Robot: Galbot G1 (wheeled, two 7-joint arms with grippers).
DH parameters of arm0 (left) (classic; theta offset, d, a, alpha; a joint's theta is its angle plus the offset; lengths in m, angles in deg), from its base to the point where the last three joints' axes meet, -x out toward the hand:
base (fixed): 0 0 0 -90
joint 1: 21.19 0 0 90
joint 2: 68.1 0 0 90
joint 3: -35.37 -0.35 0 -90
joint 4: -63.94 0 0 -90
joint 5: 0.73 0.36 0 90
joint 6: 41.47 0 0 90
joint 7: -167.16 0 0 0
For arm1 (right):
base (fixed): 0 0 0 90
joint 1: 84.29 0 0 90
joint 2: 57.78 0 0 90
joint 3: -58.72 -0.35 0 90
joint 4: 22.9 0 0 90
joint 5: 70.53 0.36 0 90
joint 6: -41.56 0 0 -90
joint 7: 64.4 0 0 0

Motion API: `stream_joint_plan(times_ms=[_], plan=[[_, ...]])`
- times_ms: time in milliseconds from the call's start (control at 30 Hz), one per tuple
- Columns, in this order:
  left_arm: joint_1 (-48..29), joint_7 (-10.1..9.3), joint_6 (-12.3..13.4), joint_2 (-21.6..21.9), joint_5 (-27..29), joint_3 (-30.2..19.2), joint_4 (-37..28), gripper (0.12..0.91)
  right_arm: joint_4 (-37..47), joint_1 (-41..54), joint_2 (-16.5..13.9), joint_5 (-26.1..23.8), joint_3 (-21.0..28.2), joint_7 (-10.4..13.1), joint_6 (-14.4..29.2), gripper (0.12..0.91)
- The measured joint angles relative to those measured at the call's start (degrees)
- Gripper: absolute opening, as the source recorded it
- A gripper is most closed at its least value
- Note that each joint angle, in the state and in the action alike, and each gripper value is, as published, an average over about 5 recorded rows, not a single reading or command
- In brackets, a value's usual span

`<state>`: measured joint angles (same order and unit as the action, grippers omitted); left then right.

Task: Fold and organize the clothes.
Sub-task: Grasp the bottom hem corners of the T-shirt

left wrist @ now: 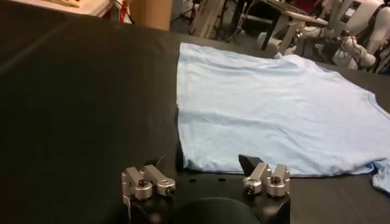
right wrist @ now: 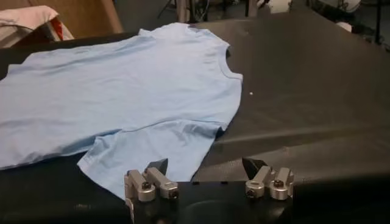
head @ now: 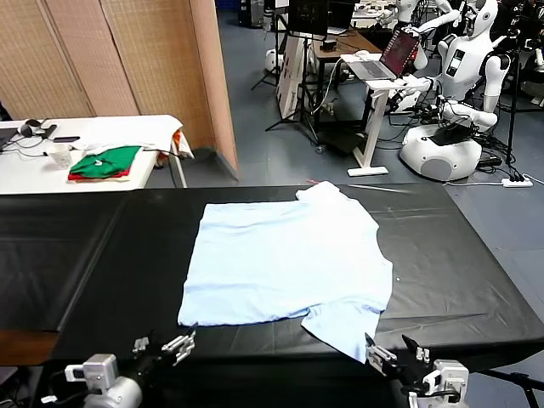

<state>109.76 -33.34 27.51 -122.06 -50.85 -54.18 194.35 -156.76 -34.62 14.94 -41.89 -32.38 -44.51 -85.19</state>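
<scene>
Left pincer (head: 166,347) and right pincer (head: 398,355) wait wide apart, empty, at the surface's (head: 102,255) near edge. T-shirt (head: 285,259) lies flat, unfolded; next, probably grasp its near hem and sleeve.

The T-shirt (head: 285,259) is plain pale light blue on a black table (head: 102,255). At ten o'clock, green-over-red folded garments (head: 104,162) lie on a white table (head: 34,166). At one o'clock, a laptop (head: 398,53) shows a magenta screen.
</scene>
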Motion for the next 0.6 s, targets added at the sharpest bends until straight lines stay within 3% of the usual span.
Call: stream_joint_plan(times_ms=[367, 467, 600], plan=[[-3.22, -0.42, 0.30, -1.23, 1.26, -2.12, -3.56, 0.907, 2.28, 1.26, 1.58, -1.73, 1.51, 0.09, 0.10, 0.878], [-3.48, -0.41, 0.28, -1.39, 1.42, -2.57, -4.35, 0.857, 2.76, 1.37, 1.64, -1.97, 1.77, 0.16, 0.01, 0.750], [-3.49, -0.58, 0.18, -1.56, 1.82, -3.02, -4.91, 0.645, 3.55, 1.59, 1.43, -2.04, 2.01, 0.09, -0.04, 0.497]])
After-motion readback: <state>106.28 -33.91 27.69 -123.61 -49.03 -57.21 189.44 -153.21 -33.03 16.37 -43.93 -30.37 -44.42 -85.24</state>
